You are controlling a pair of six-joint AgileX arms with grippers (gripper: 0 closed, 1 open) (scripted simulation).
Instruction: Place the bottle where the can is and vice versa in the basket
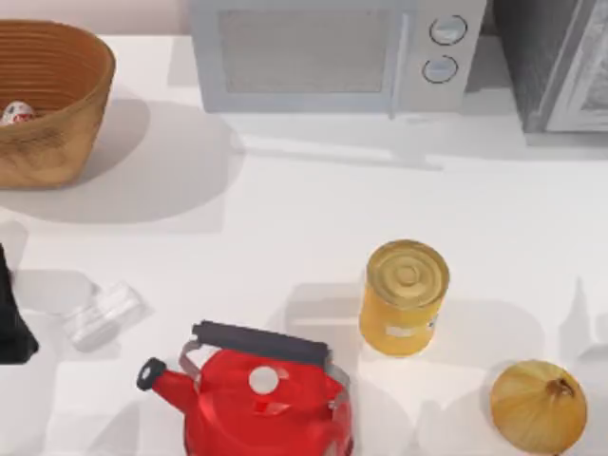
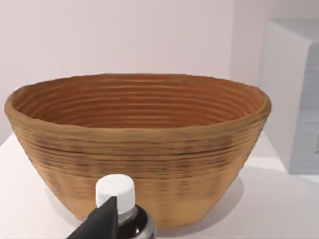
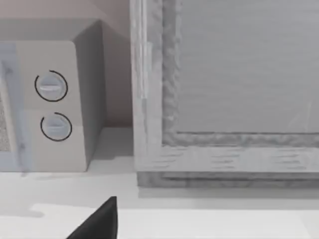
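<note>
The tan wicker basket [image 1: 57,95] stands at the back left of the table, and its ribbed wall [image 2: 139,149] faces my left wrist camera. Inside it, the small white-and-red can [image 1: 13,113] lies near the left wall. The dark bottle [image 2: 137,226], with a white cap and greyish band, stands close in front of the basket. My left gripper [image 2: 130,221] is next to the bottle, one dark finger [image 2: 102,221] beside its cap. From above, the left gripper [image 1: 11,323] sits at the table's left edge. My right gripper [image 3: 99,224] is parked facing the appliances.
A clear cylinder [image 1: 100,313] lies just right of the left gripper. A red kettle [image 1: 261,404], a yellow can [image 1: 404,299] and an onion [image 1: 538,407] stand along the front. A microwave [image 1: 332,52] and a grey cabinet [image 1: 560,62] line the back.
</note>
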